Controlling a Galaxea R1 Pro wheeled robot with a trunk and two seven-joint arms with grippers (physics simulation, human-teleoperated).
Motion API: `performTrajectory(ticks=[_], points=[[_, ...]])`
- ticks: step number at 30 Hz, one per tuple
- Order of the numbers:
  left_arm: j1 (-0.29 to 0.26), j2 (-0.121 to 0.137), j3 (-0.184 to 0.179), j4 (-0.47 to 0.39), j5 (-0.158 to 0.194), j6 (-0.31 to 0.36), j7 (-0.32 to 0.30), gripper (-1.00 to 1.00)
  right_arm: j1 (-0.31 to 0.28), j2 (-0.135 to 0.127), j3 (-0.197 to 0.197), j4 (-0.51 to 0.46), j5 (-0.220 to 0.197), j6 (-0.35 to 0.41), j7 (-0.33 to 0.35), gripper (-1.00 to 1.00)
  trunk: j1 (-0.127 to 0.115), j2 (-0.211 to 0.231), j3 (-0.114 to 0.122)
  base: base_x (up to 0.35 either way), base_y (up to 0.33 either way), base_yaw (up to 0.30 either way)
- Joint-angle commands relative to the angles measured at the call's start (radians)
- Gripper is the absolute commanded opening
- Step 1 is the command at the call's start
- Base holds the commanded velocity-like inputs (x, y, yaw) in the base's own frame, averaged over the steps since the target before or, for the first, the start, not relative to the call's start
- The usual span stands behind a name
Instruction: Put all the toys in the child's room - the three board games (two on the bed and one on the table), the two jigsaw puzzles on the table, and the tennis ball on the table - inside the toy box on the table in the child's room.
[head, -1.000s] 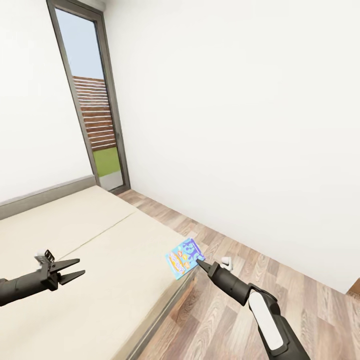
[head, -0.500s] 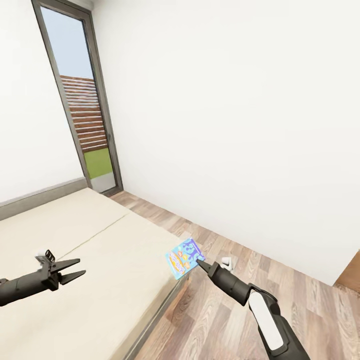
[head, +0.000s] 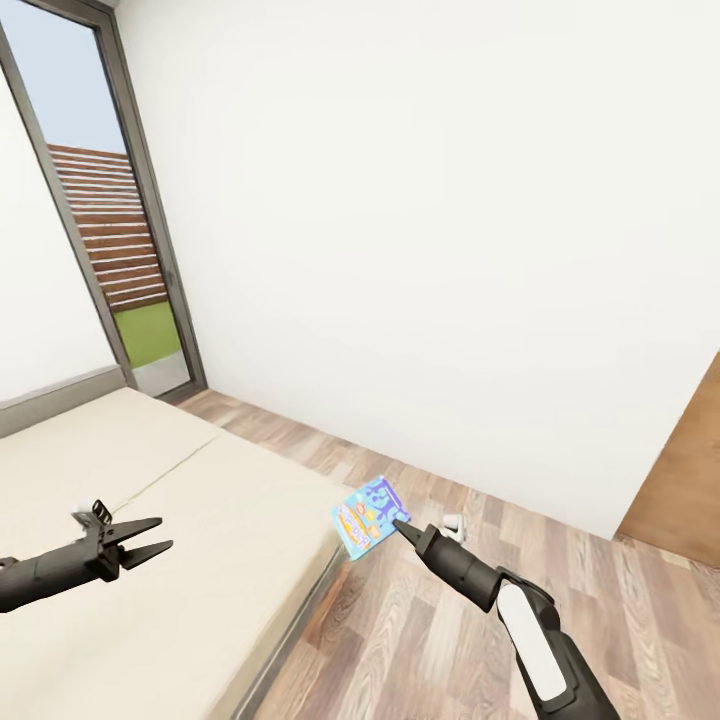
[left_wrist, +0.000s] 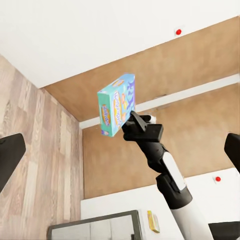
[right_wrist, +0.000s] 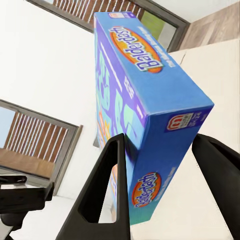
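- My right jaws (head: 397, 522) are clamped on the small blue printed cardboard board-game box (head: 369, 515), holding it up in the air at the far right corner of the low beige-mattressed bed (head: 190, 520), above the wood-plank floor (head: 420, 640).
- In my right wrist view the blue box (right_wrist: 145, 95) sits between my two dark fingers (right_wrist: 107, 190), gripped across its thin sides near one end.
- I judge it light and stiff, with smooth printed faces that could slip or pivot, since most of the box stands out beyond my grip.
- A hold nearer its middle would carry it more steadily.
- My left jaws (head: 140, 540) are apart and empty over the mattress.
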Motion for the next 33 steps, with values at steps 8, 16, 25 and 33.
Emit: performTrajectory(ticks=[8, 16, 25, 33], points=[[0.000, -0.003, 0.000, 0.000, 0.001, 0.011, -0.003, 1.00, -0.001, 0.001, -0.003, 0.000, -0.006, 0.008, 0.001, -1.00, 0.001, -0.002, -0.002, 0.000, 0.000, -0.261], [0.000, -0.003, 0.000, -0.005, 0.001, 0.011, -0.003, 1.00, -0.001, 0.001, -0.003, 0.000, -0.007, 0.008, 0.001, -1.00, 0.001, -0.002, -0.002, 0.000, 0.000, -0.261], [0.000, -0.010, 0.000, -0.005, 0.002, 0.011, 0.014, 1.00, -0.001, 0.000, -0.003, 0.000, -0.008, 0.009, 0.001, -1.00, 0.001, -0.002, -0.002, 0.000, 0.000, -0.261], [0.000, -0.012, 0.000, -0.005, 0.002, 0.012, 0.036, 1.00, -0.001, -0.001, -0.003, 0.000, -0.008, 0.009, 0.001, -1.00, 0.001, -0.002, -0.002, 0.000, 0.000, -0.261]])
